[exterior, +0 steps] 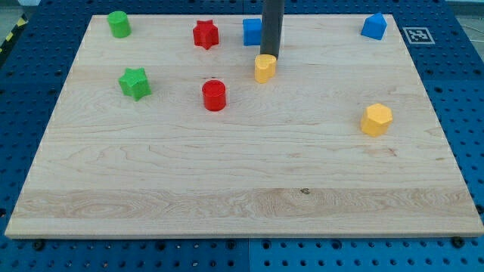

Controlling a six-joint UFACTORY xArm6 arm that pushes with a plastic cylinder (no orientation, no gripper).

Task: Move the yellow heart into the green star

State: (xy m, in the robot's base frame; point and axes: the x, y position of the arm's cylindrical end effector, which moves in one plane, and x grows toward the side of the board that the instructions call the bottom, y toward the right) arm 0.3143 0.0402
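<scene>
The yellow heart lies near the top middle of the wooden board. The green star lies at the view's left, well apart from the heart. My tip stands at the heart's upper right edge, touching it or nearly so. The dark rod rises straight up out of the view's top. A red cylinder sits between the heart and the star, a little lower than both.
A blue cube sits just left of the rod, a red star further left, a green cylinder at top left. A blue block is at top right, a yellow hexagon at right.
</scene>
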